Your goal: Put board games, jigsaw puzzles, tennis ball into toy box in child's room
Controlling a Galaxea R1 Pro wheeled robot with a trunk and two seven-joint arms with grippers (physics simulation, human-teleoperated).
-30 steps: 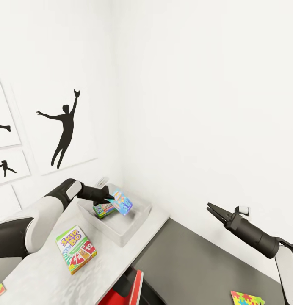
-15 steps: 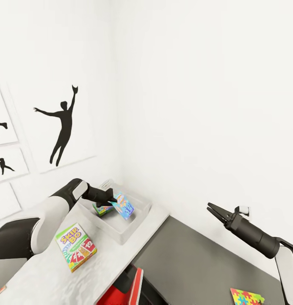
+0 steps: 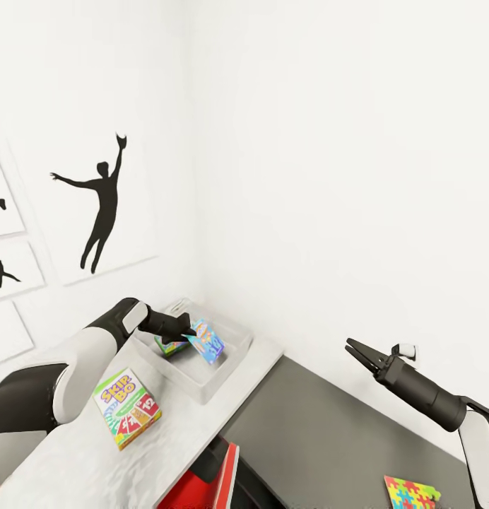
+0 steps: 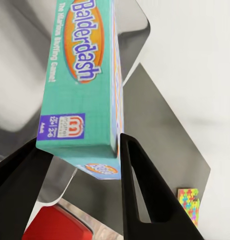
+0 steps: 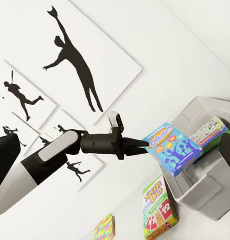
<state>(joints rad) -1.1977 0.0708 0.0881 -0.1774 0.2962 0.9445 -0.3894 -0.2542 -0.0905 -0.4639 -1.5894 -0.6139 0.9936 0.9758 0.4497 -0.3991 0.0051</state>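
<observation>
The left gripper pinches a tilted board game directly above the toy box, right fingers spread.

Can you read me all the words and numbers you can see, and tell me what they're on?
"Balderdash" – on the blue-and-orange game box held by the left gripper over the toy box.
"SKIP-BO" and "12" – on the game box lying on the table.
The smaller print on the Balderdash box includes "The Hilarious Bluffing Game!", "Mattel", "12+" and "2-6".
The green game box inside the toy box: print too small to read.
</observation>
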